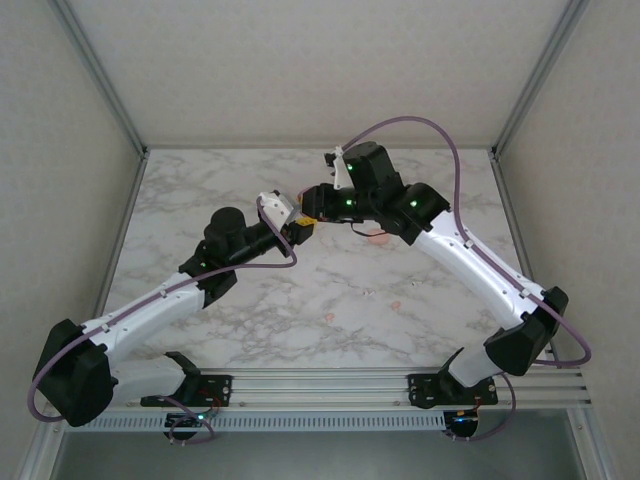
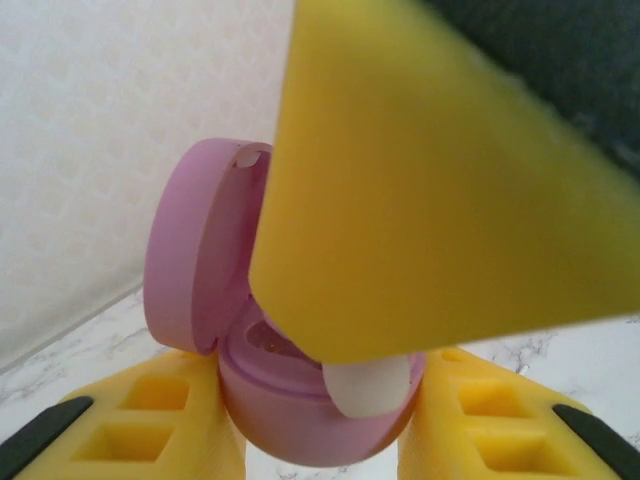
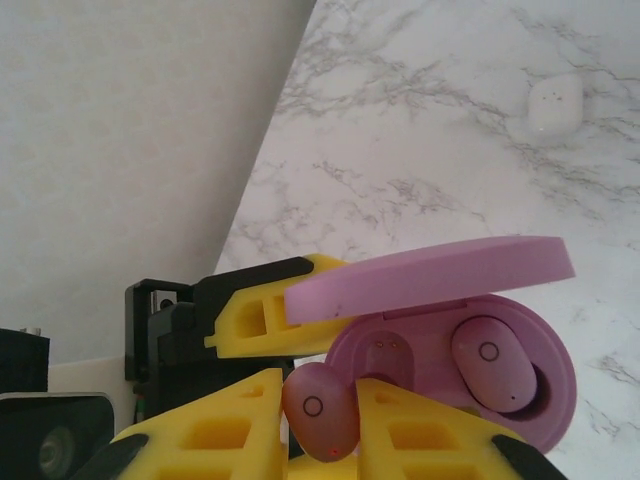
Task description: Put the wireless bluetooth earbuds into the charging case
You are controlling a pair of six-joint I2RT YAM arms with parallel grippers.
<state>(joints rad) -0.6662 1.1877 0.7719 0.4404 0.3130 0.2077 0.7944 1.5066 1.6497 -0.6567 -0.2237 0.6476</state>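
— Biggest first?
— Spread beneath everything, a marble worktop [image 1: 300, 320]. Held over its far middle, the purple charging case [image 3: 558, 398].
— Gripped by what?
— By the left jaws, closed narrow on the case's base from both sides. Hinged up above that base, the lid [image 3: 430, 275], standing open.
— Anything lying loose?
— Flat on the worktop, well beyond the case's lid, a small white case [image 3: 555, 105].
— And the buds?
— Pinched tight in the right jaws, a purple earbud [image 3: 320, 408], right at the rim of the case's base beside the bare socket. Touching or just clear: cannot tell. Down in the case's other socket, a seated earbud [image 3: 495, 362], purple too.
— Smaller still?
— On the worktop, on the near side of the case, two pinkish specks [image 1: 395, 305], too tiny to name.
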